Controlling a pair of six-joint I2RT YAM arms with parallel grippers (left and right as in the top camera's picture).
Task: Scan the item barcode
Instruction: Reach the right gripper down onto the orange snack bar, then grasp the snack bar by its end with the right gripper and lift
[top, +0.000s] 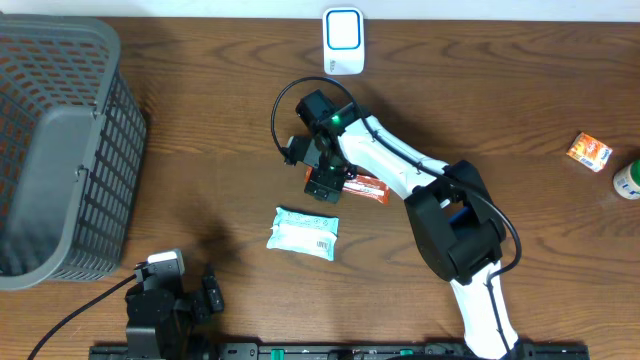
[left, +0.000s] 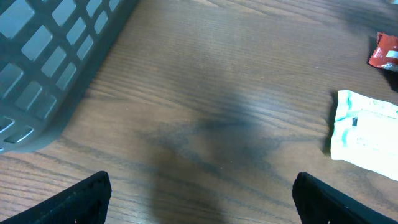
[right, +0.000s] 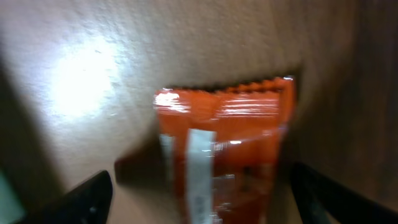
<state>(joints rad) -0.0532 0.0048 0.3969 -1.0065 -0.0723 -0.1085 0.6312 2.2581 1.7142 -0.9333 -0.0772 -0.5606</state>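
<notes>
Hovering low over the wooden table (top: 200, 100), the right gripper (top: 324, 182) stands with its jaws spread wide on either side of an orange-red snack packet (right: 224, 155), which lies flat near the middle of the table and looks to be in nobody's grasp. The white scanner (top: 343, 40) sits well apart from it, at the far edge. The left gripper (left: 202, 186), also wide and empty, waits near a grey basket (top: 110, 170), with a white pouch (top: 303, 232) lying between the two arms.

The likely trouble from here is the pickup. The glossy wrapper looks slick and thin, so jaws closing on it could skid it across the wood or pinch only a crimped end, letting it swing or drop on the way to the scanner. A pale stripe shows on the wrapper in the wrist view, but it is too blurred to say whether it is the barcode; if the code faces away from the scanner when lifted, the reading could fail.
</notes>
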